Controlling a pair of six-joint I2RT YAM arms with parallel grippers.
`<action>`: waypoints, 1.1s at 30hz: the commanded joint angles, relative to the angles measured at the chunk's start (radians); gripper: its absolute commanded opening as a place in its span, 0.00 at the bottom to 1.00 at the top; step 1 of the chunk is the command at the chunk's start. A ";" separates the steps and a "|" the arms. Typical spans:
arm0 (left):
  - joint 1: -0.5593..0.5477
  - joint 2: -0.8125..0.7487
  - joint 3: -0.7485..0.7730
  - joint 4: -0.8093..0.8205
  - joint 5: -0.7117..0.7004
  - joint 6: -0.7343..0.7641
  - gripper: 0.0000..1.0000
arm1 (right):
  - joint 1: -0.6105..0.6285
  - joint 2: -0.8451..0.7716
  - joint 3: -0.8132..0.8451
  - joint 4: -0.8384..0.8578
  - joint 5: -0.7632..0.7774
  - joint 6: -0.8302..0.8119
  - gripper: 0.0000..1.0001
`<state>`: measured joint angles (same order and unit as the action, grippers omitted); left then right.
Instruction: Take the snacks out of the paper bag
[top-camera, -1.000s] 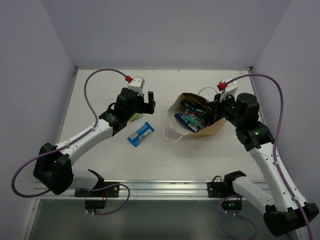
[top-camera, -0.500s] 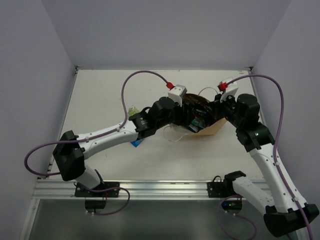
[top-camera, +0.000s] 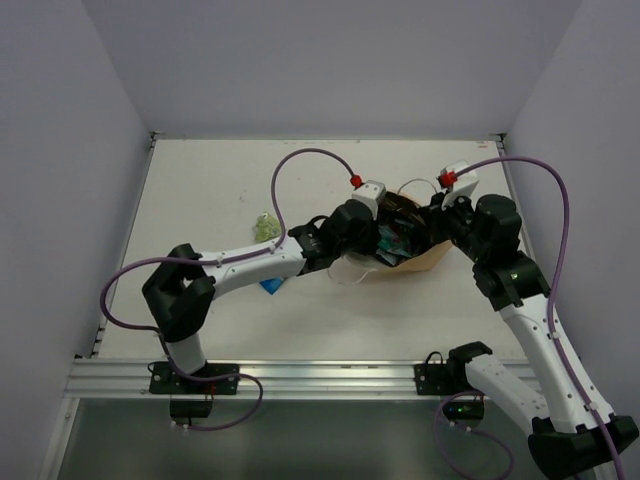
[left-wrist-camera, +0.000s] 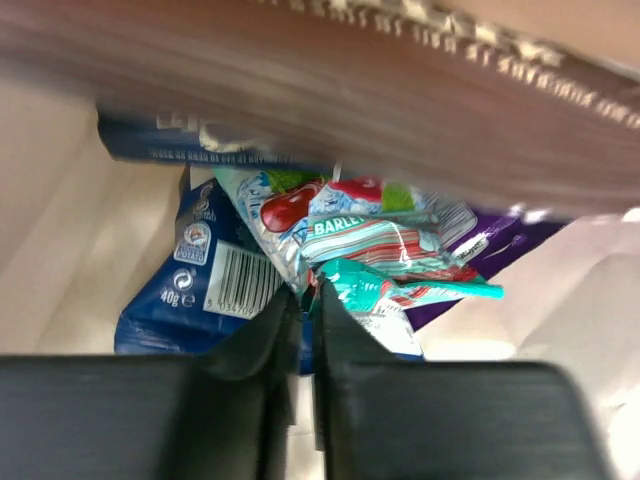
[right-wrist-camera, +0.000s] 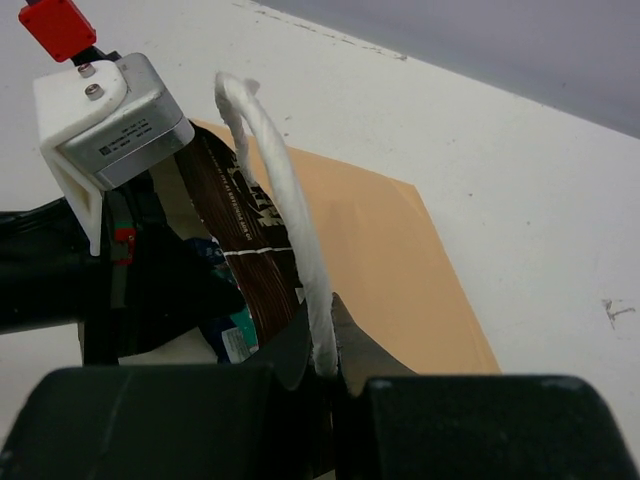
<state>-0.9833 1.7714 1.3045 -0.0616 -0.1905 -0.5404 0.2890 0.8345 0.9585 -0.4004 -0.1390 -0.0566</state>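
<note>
Left arm (top-camera: 250, 262) stretched out toward the right arm (top-camera: 520, 290), left gripper (left-wrist-camera: 307, 295) fingers nearly together pinching teal pouch (left-wrist-camera: 385, 250) edge; right gripper (right-wrist-camera: 320, 352) fingers clamped on white cord handle (right-wrist-camera: 275, 185).

White surface (top-camera: 200, 190): paper bag (top-camera: 428, 257) on its side, mouth around left tool (left-wrist-camera: 305, 295); green packet (top-camera: 265, 226) and blue wrapper (top-camera: 270, 287) lie to the left of it
</note>
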 joint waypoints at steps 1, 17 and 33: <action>0.005 -0.048 0.056 0.028 -0.047 0.029 0.03 | 0.001 -0.014 0.000 0.032 0.030 -0.008 0.00; 0.185 -0.496 0.024 -0.243 -0.109 0.143 0.00 | 0.002 0.014 0.014 0.021 0.073 -0.020 0.00; 0.609 -0.443 0.030 -0.135 -0.038 0.333 0.00 | 0.002 0.017 0.025 0.017 0.098 -0.037 0.00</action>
<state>-0.4110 1.2285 1.3571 -0.3527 -0.3058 -0.2592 0.2890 0.8589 0.9592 -0.3958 -0.0608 -0.0765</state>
